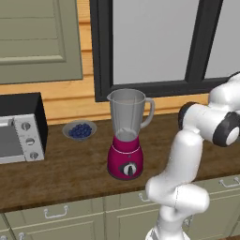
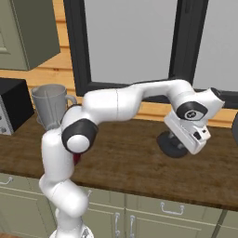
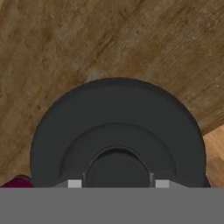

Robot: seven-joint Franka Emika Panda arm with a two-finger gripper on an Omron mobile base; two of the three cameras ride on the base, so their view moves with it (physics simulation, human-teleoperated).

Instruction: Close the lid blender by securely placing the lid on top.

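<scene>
The lid [image 2: 171, 142] hung tilted above the wooden bench [image 2: 130, 162], well to the right of the blender [image 1: 126, 136], whose clear jar stood open-mouthed on its magenta base near the bench's front edge. The arm was stretched out to the right so that the gripper [image 2: 179, 139] came down right over the lid, holding it. In the hand view the lid [image 3: 118, 140] spread across most of the frame, its raised central knob sitting between two small pale finger parts at the bottom edge, which suggested the gripper had hold of the knob. The lid appeared to be lifted off the bench. A grey bowl of blue berries [image 1: 79, 130] and a toaster oven [image 1: 21, 129] sat left of the blender, clear of the likely carrying path.
</scene>
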